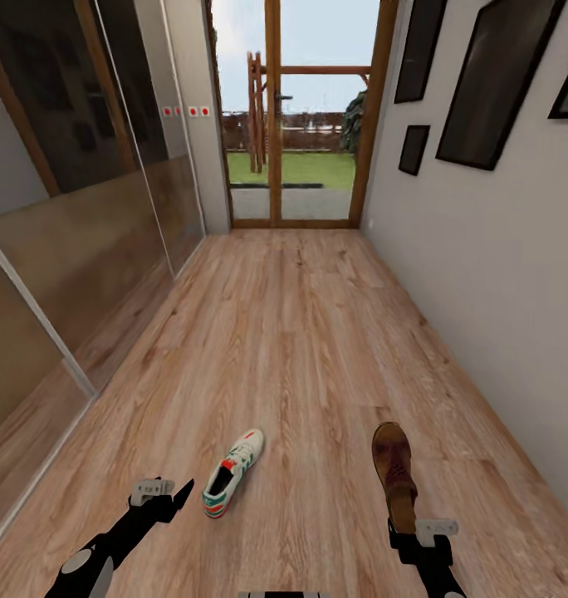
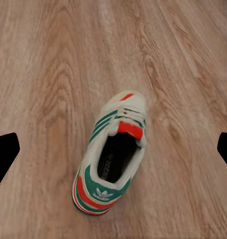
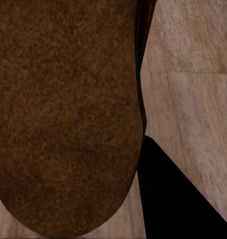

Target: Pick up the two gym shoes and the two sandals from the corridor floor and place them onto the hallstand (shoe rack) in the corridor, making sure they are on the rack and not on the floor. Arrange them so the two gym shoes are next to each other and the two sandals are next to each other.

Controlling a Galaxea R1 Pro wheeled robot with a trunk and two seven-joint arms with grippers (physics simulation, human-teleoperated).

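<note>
Right gripper (image 1: 403, 522) grasps brown sandal (image 1: 394, 473) above corridor floor (image 1: 301, 332). Left gripper (image 1: 174, 496) released, fingers spread, just beside gym shoe (image 1: 232, 472) lying on floor.

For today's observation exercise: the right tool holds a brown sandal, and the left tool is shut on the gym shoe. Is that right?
Not quite. The left tool is open beside the gym shoe, which lies free on the corridor floor, as the left wrist view shows. The right tool does hold the brown sandal.

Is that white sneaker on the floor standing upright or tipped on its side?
Upright. The gym shoe sits on its sole on the corridor floor: the left wrist view looks straight into its dark opening, with tongue and laces facing up.
</note>
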